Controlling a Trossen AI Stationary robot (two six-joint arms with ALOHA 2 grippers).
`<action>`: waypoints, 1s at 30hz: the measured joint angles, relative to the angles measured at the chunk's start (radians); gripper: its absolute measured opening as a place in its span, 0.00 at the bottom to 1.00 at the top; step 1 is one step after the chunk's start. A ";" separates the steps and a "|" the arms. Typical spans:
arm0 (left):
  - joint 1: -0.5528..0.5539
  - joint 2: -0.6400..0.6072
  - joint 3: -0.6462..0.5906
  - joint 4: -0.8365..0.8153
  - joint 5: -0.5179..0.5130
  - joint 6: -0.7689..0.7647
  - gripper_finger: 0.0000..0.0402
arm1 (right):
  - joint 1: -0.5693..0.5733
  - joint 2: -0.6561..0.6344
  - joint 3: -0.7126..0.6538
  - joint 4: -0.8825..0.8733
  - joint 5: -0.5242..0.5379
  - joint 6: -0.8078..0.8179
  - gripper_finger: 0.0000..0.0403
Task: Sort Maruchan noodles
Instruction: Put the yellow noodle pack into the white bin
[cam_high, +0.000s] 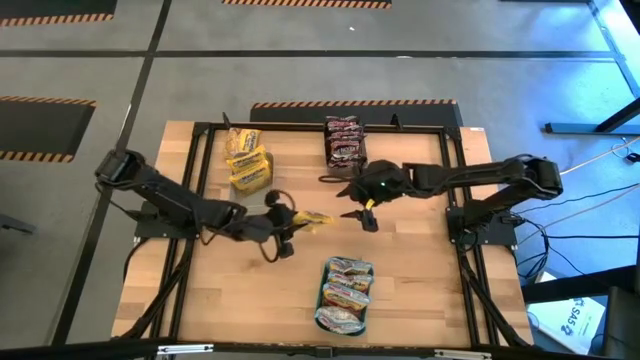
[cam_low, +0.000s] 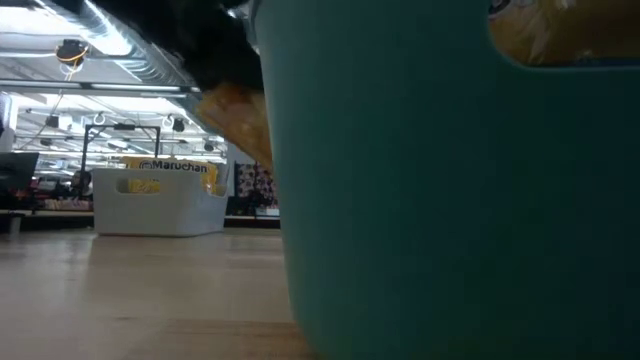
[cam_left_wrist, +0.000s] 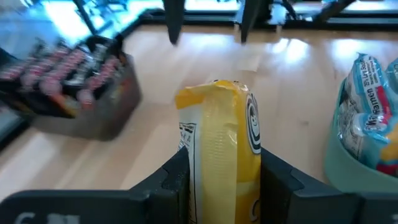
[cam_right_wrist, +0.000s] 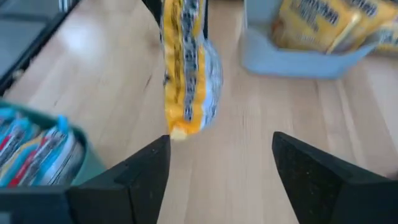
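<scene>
Wooden worktop (cam_high: 420, 270) inside a black frame, grey floor around. My left gripper (cam_left_wrist: 217, 180), reaching mid-worktop, clamps a yellow packet (cam_left_wrist: 224, 143) upright. My right gripper (cam_right_wrist: 217, 168) hangs just beside it, fingers spread and empty.

left gripper (cam_left_wrist: 217, 180): closed, gripping | right gripper (cam_right_wrist: 217, 165): fingers spread, mid-table

Both arms are dark, near black, built of slim jointed segments with rounded housings at the joints. The left arm (cam_high: 170, 200) rises from a blocky dark base, with thin black cables looping near its wrist. The right arm (cam_high: 480, 178) shows a small green light and a yellow spot at its wrist housing. The wrist views show flat, matt-black, wedge-shaped fingers (cam_right_wrist: 134, 171).
</scene>
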 joint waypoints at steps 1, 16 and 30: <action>-0.021 -0.020 -0.009 -0.005 -0.032 0.000 0.28 | 0.000 -0.002 -0.036 0.074 0.000 0.007 0.65; -0.121 -0.235 -0.310 0.479 -0.213 0.095 0.28 | 0.001 0.189 -0.237 0.921 -0.053 0.195 0.63; -0.076 -0.235 -0.321 0.676 -0.160 0.217 0.29 | 0.001 0.415 -0.006 1.055 -0.100 0.218 0.61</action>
